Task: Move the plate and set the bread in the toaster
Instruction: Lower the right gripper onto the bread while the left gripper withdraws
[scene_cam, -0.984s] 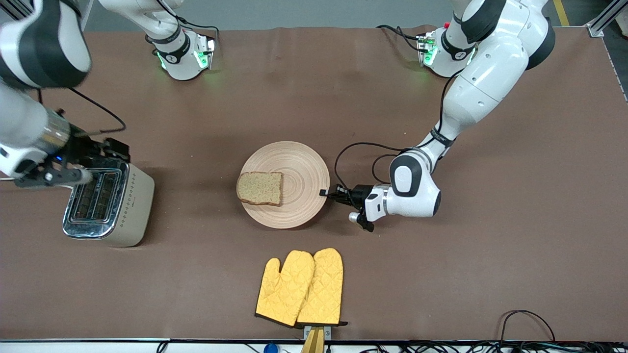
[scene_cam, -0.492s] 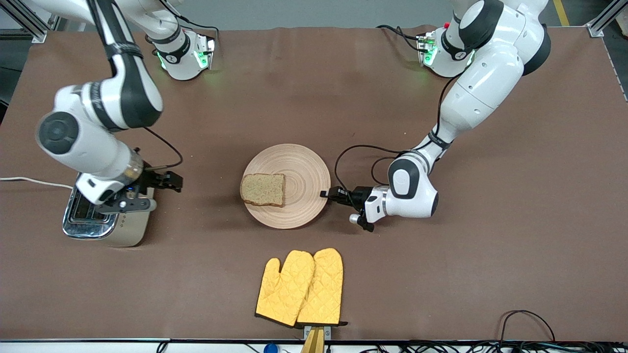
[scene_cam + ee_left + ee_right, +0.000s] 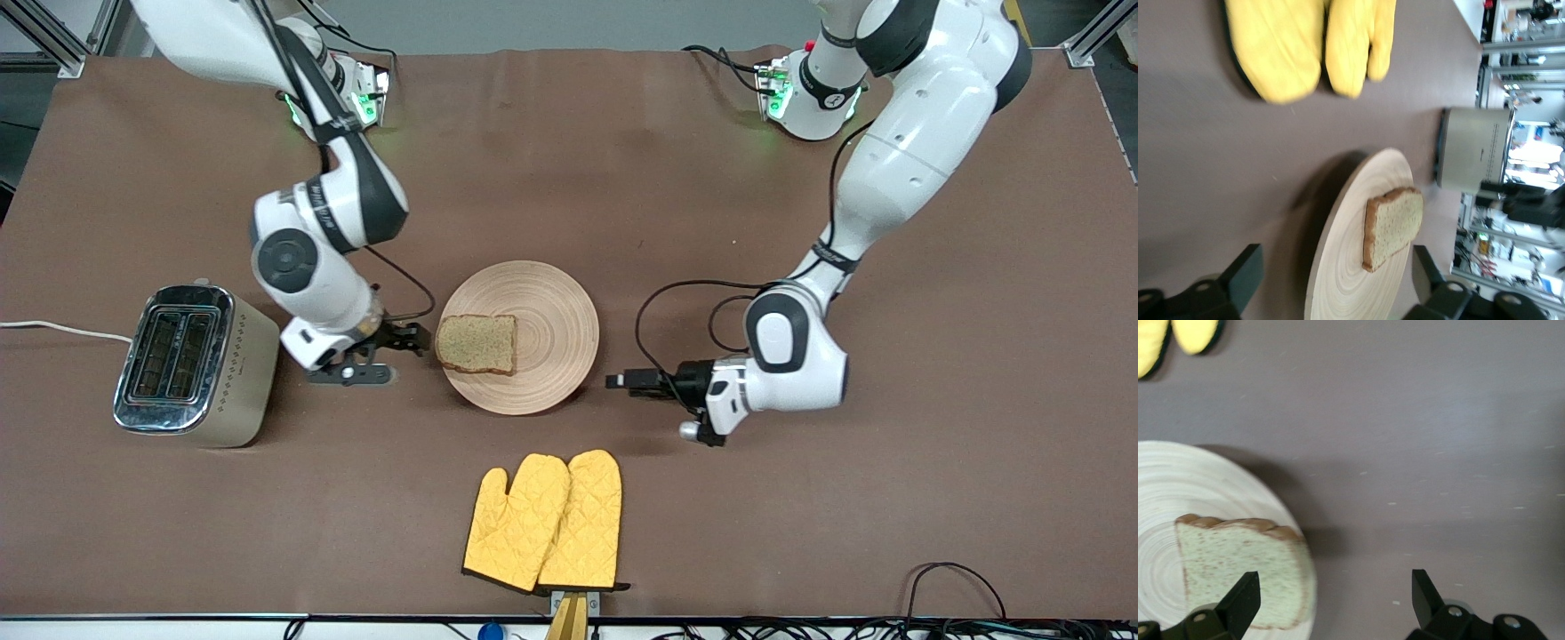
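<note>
The plate (image 3: pixel 520 336) had been let go. One second before, the left gripper (image 3: pixel 616 381) had been shut on the rim at the side toward the left arm's end of the surface (image 3: pixel 800 533); at this moment it was drawn back, clear of the rim, with its fingers (image 3: pixel 1245 270) spread wide and nothing between them, as the left wrist view showed. The plate was left flat near the middle of the surface, shifted only slightly, if at all, with the bread (image 3: pixel 476 344) lying on the part of it toward the toaster (image 3: pixel 191 364).

Over the same second the right gripper (image 3: pixel 418 336) had been swung from above the toaster down to well above the surface just beside the plate, close to the bread's edge. Its fingers (image 3: pixel 1238 603) were held wide and empty in the right wrist view, though how low they stood could not be told for certain.

The toaster was seen upright toward the right arm's end, both slots empty. A pair of yellow oven mitts (image 3: pixel 544 523) was left untouched nearer the front camera.

The plate move was therefore judged done, and the picking up of the bread was judged to be about to start.
</note>
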`<state>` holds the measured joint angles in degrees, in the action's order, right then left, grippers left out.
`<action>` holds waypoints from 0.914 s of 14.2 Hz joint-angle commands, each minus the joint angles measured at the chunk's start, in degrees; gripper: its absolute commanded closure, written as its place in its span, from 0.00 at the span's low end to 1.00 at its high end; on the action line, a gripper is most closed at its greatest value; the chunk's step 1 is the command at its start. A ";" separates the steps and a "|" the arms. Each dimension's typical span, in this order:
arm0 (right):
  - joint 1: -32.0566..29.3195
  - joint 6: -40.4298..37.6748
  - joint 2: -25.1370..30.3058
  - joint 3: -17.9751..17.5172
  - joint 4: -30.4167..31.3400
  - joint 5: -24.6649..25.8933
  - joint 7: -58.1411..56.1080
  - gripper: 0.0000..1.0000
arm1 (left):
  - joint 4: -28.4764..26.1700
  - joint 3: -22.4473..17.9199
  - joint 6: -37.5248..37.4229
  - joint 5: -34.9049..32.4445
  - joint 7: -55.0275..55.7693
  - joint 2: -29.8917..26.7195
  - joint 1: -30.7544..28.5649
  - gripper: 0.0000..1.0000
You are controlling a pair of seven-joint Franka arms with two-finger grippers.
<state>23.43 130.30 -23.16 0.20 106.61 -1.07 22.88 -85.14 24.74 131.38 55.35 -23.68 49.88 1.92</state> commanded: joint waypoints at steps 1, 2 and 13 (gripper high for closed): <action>1.18 3.54 -1.36 0.50 1.92 -0.42 0.85 0.01 | -1.52 -0.04 -4.97 -4.45 2.15 -4.16 -4.98 0.00; 1.79 5.56 -1.62 0.50 3.15 -0.42 0.85 0.01 | -1.52 -0.04 -7.26 -5.77 2.32 -5.13 -7.26 0.00; 4.35 7.95 -3.12 0.50 5.27 -0.42 2.17 0.24 | -0.90 -0.31 -17.46 -27.02 13.81 -19.18 -23.01 0.00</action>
<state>27.14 137.05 -26.33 0.25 110.84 -1.08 24.25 -84.93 24.58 115.78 33.49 -14.10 35.15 -20.59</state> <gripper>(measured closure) 0.203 0.000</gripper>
